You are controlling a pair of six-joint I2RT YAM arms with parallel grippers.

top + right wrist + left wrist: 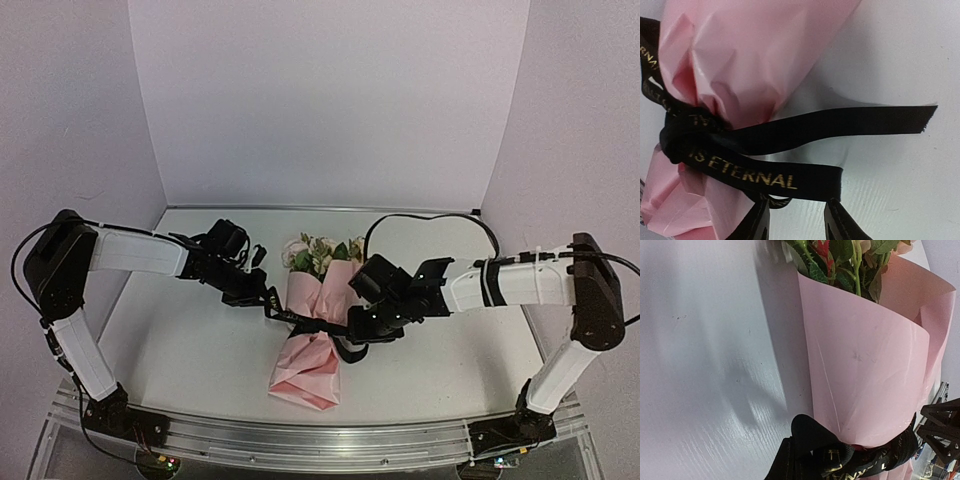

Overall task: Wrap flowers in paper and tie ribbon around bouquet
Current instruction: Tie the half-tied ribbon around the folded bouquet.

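Observation:
The bouquet [315,330] lies mid-table, a cone of pink paper [865,365] with the flowers [322,250] at its far end. A black ribbon [765,175] with gold lettering is knotted round the cone's narrow waist. My left gripper [268,298] is at the waist's left side, shut on the ribbon [815,440], which folds up out of its jaws. My right gripper [797,205] is at the waist's right side. It is open, and the lettered ribbon tail lies across just beyond its fingertips [835,212]. The other tail [865,122] lies on the table.
A black cable [430,218] loops over the table's back right. White walls close in the back and both sides. An aluminium rail [300,440] runs along the near edge. Part of the right gripper's body [940,430] shows beside the cone in the left wrist view.

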